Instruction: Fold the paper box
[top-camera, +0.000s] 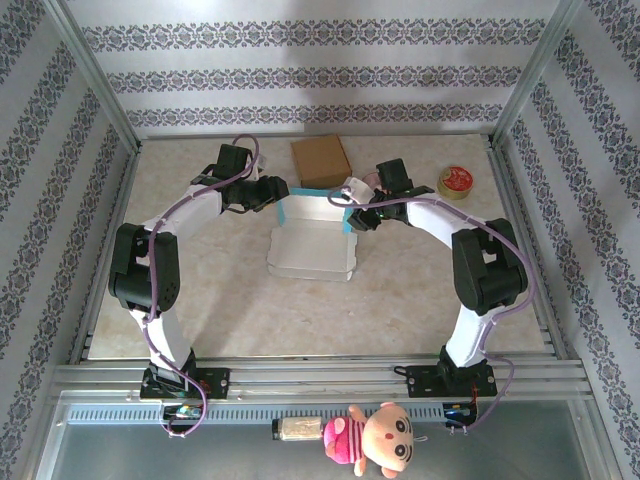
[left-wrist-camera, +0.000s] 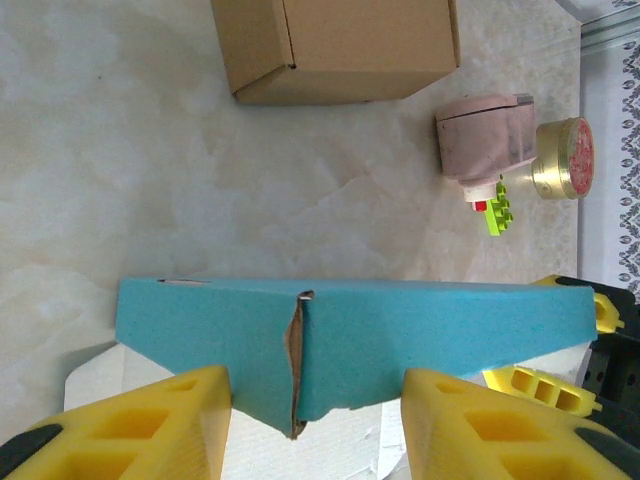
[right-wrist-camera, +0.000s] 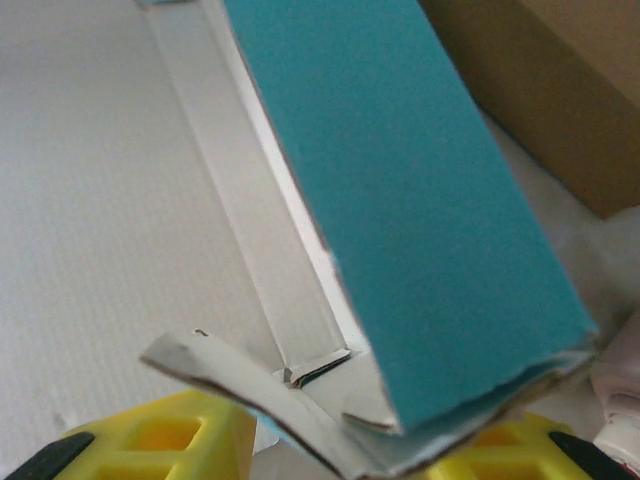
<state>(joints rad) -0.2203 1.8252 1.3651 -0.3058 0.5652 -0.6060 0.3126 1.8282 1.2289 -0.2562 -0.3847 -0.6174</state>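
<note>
Plausibly, the raised teal wall of the paper box could tear further at its split seam, which sits between the parted, empty fingers of the left gripper. Its corner tab could also crumple between the fingers of the right gripper; we cannot tell whether those grip. Beyond both fingertips we see a brown carton on a marbled beige table enclosed by patterned wallpaper.

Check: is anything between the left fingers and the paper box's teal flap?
Nothing visible does. The teal flap stands right in front of the left fingers, and the brown carton lies beyond it on the table.
</note>
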